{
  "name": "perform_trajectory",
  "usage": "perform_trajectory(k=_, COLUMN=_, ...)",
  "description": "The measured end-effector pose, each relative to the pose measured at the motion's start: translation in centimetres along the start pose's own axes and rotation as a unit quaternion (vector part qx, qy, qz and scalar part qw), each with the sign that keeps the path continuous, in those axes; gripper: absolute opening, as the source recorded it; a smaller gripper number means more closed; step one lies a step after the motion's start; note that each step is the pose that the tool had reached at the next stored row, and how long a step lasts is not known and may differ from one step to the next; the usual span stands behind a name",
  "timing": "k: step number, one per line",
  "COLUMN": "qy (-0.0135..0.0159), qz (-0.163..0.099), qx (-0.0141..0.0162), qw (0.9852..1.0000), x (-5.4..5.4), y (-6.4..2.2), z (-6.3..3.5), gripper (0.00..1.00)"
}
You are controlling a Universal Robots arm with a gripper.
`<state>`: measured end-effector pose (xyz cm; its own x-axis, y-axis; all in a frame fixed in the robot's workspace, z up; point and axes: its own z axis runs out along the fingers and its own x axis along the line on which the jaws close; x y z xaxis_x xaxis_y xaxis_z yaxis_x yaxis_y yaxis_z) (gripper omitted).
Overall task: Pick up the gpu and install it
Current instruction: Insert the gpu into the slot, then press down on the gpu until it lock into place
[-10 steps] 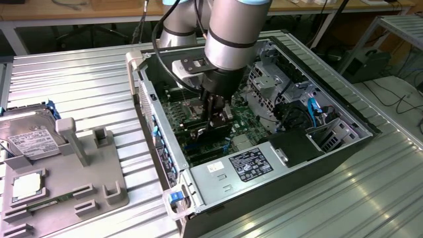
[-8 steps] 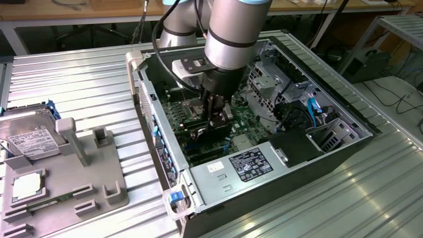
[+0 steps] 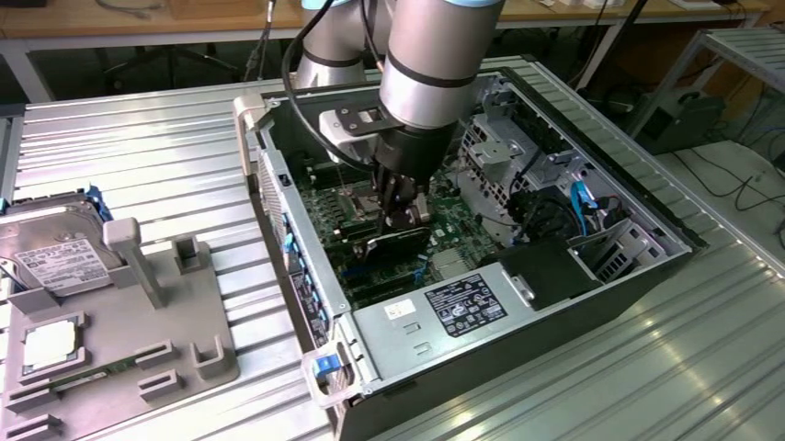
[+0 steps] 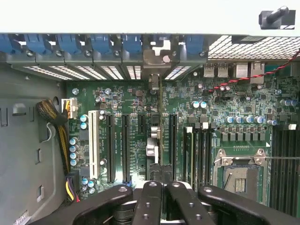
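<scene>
My gripper point(image 3: 403, 219) reaches down into the open computer case point(image 3: 638, 197) and is shut on the top edge of the gpu point(image 3: 395, 250). The card stands upright over the green motherboard point(image 3: 460, 220). In the wrist view the gpu point(image 4: 161, 122) shows edge-on as a thin line between two black slots. Its silver bracket point(image 4: 157, 57) sits against the case's rear wall. The black fingers point(image 4: 149, 199) of the gripper point(image 4: 161, 185) press together on the card's near end. How deep the card sits in its slot is hidden.
Black expansion slots point(image 4: 110, 150) and a bare CPU socket point(image 4: 239, 176) flank the card. A power supply point(image 3: 460, 308), a drive cage and blue cables point(image 3: 576, 197) crowd the case. On the exterior view's left a grey parts holder point(image 3: 135, 312) stands beside a hard drive point(image 3: 55, 248).
</scene>
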<state>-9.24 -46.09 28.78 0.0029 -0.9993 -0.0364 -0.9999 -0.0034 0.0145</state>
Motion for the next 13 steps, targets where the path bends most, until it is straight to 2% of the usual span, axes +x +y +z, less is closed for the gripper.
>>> perform_trajectory(k=11, qy=0.0, qz=0.0, qx=0.0, qw=1.0, x=0.0, y=0.0, z=-0.06, gripper=0.11)
perform_trajectory(k=13, qy=0.0001, qz=0.0, qx=0.0, qw=1.0, x=0.01, y=-0.01, z=0.3, gripper=0.11)
